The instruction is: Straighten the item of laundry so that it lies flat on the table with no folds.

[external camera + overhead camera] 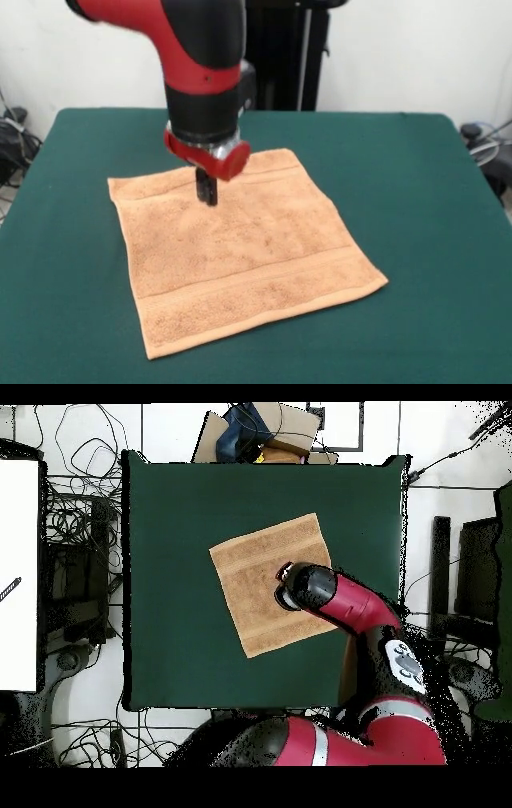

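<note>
The orange-tan towel (240,248) lies spread out flat on the dark green table (432,208), rotated a little, with a woven band near its front and back edges. In the overhead view the towel (262,574) sits near the table's (170,534) middle. My gripper (206,192) hangs straight down over the towel's far part, its dark tips close to or touching the cloth. The fingers look pressed together with no cloth between them. In the overhead view the arm's wrist covers the gripper (290,591).
Cables (16,136) and equipment lie off the table's left and right sides. A box with items (262,434) stands beyond the table's top edge in the overhead view. The arm's red links (370,634) reach over the table's lower right part.
</note>
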Robot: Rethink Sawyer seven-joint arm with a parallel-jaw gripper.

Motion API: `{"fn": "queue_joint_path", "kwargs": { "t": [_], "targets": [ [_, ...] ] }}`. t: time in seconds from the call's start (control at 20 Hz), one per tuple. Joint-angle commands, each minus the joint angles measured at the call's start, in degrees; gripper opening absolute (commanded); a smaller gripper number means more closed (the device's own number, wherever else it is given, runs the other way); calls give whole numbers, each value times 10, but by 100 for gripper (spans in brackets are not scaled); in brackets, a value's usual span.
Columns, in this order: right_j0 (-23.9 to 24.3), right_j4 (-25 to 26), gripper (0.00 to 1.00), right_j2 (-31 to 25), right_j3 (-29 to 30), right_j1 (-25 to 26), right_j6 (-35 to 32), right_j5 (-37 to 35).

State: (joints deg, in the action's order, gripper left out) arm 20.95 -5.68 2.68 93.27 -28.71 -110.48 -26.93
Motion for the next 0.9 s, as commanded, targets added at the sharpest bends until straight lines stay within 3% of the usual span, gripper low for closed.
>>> {"fn": "queue_joint_path", "kwargs": {
  "t": [0.05, 0.25, 0.9],
  "targets": [
    [3, 29, 0, 5, 40, -88, -7, -109],
    [11, 39, 0, 4, 36, -91, -2, -116],
    [45, 69, 0, -15, -43, -7, 8, -105]
  ]
}}
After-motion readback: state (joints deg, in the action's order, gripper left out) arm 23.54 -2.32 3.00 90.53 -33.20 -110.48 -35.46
